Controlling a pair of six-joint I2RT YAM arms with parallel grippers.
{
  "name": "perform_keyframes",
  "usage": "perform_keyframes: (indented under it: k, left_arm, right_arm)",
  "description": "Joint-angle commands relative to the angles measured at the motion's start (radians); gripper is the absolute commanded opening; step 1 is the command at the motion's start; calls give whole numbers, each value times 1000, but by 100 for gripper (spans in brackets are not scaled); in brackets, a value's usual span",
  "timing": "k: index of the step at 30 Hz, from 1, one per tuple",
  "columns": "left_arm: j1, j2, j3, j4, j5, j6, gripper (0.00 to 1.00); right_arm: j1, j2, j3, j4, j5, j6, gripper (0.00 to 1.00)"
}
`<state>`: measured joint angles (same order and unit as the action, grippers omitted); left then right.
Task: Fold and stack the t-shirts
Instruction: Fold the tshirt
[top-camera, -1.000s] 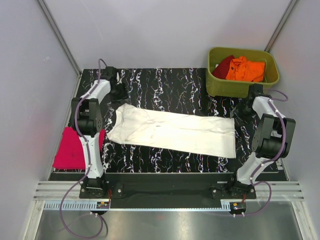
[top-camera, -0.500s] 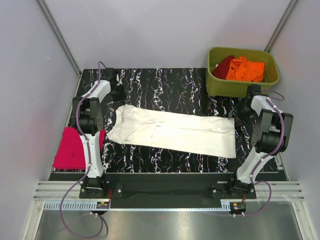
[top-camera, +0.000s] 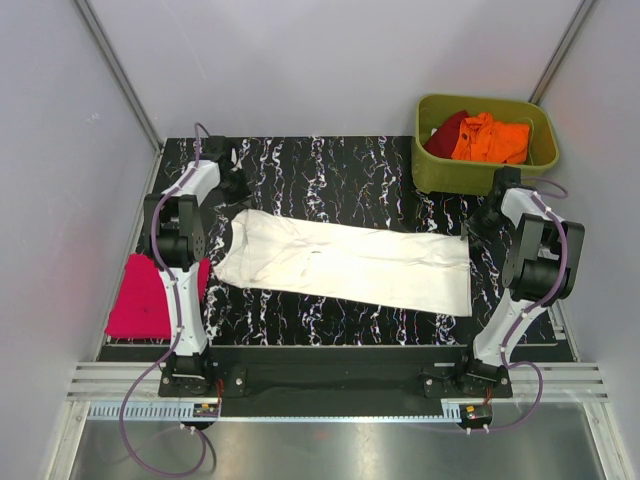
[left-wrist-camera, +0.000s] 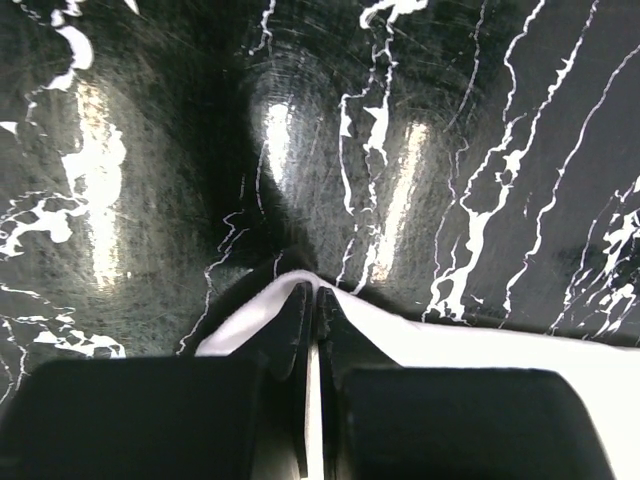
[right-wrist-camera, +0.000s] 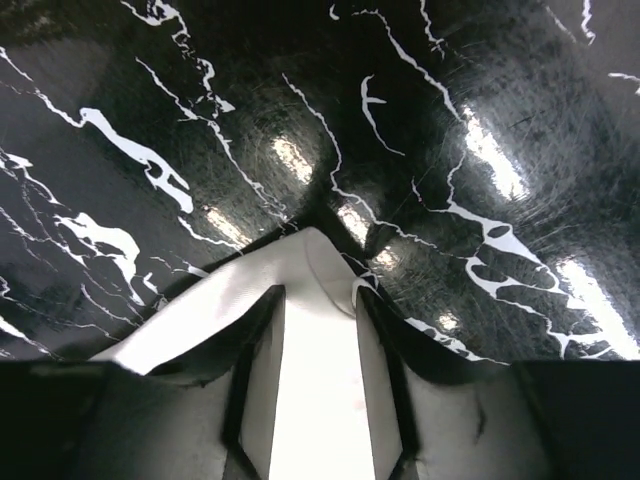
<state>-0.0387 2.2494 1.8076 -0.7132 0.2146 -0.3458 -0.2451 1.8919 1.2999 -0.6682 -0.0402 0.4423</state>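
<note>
Left wrist cam: left gripper (left-wrist-camera: 310, 293) is clenched, fingertips together, w/ the edge of the white t-shirt (left-wrist-camera: 480, 350) nipped btwn them and raised in a small peak off the black marbled table (left-wrist-camera: 480, 120).

Right wrist cam: right gripper (right-wrist-camera: 317, 290) has its jaws apart and isn't clamped. It straddles the same shirt's edge. A strip of white cloth shows btwn the fingers (right-wrist-camera: 250, 350), and the fabric rises in a small peak just past the tips.

Top external cam: the white t-shirt (top-camera: 340, 262) lies spread flat across the table ctr. Its long axis runs approx 9 to 3 o'clock, w/ the 3 o'clock end a bit nearer the arm bases. The left gripper is down at the shirt's 10 o'clock corner, and the right gripper at its far corner around 3 o'clock. A magenta t-shirt (top-camera: 140, 295) sits folded at 8 o'clock on the table edge, outboard of the left arm and apart from the white one. An olive tub (top-camera: 470, 178) stands at 1 o'clock. It holds an orange t-shirt (top-camera: 492, 140), w/ a dark red t-shirt (top-camera: 447, 128) touching it on the 9 o'clock side.
</note>
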Motion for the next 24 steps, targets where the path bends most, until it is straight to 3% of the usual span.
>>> perform_keyframes:
  k: [1, 2, 3, 4, 15, 21, 22, 24]
  left_arm:
    - [17, -24, 2, 18, -35, 1, 0]
    - [19, -27, 1, 21, -43, -1, 0]
    - [20, -31, 1, 24, -61, -2, 0]
    - [26, -33, -5, 29, -64, -4, 0]
    - [39, -30, 18, 61, -70, -24, 0]
    - [39, -31, 12, 55, -47, -10, 0]
    - [37, -36, 13, 52, -49, -9, 15]
    - [39, -50, 12, 44, -53, -10, 19]
  right_arm:
    - [-3, -19, 18, 13, 63, -8, 36]
    - [-3, -25, 12, 19, 77, -5, 29]
    - [-3, -34, 1, 22, 94, -2, 4]
    - [-3, -37, -4, 24, 112, 2, 0]
    - [-11, -56, -54, 48, 266, 18, 0]
    - [-13, -44, -57, 59, 182, 10, 0]
    - [-13, -40, -54, 53, 166, 10, 4]
    - [-13, -39, -36, 20, 148, 12, 14]
